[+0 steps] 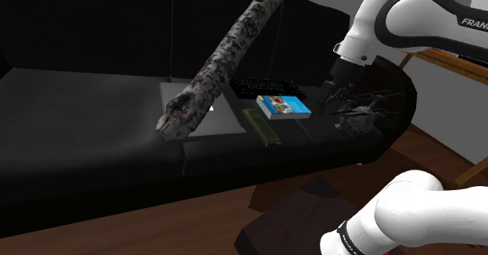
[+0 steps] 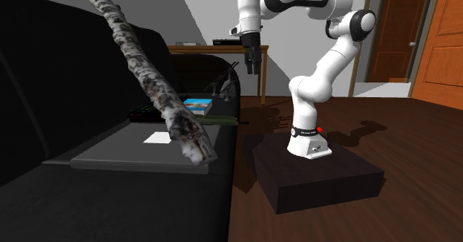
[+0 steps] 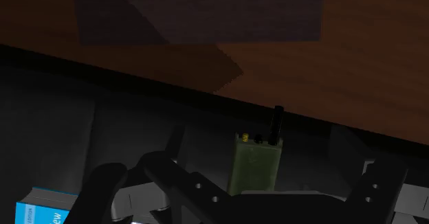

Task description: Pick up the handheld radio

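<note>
The handheld radio [image 1: 262, 127] is an olive-green block with a short black antenna. It lies flat on the black sofa seat [image 1: 94, 128], near the front edge, between a grey laptop [image 1: 205, 117] and a blue-covered book [image 1: 283, 105]. My gripper [image 1: 338, 85] hangs in the air to the shoulder view's right of the radio, well above the seat and apart from it. In the second exterior view the gripper [image 2: 254, 64] points down with its fingers apart and nothing between them. The wrist view shows the radio [image 3: 256, 165] lying below, its antenna pointing toward the wooden floor.
A long mottled log-like thing [image 1: 227, 54] leans across the sofa over the laptop. A dark keyboard [image 1: 262, 84] lies behind the book. A black drone-like frame [image 1: 360, 114] sits beyond the book at the seat's end. A wooden table [image 2: 200, 51] stands behind, and the robot's stand [image 2: 315, 174] is on the floor.
</note>
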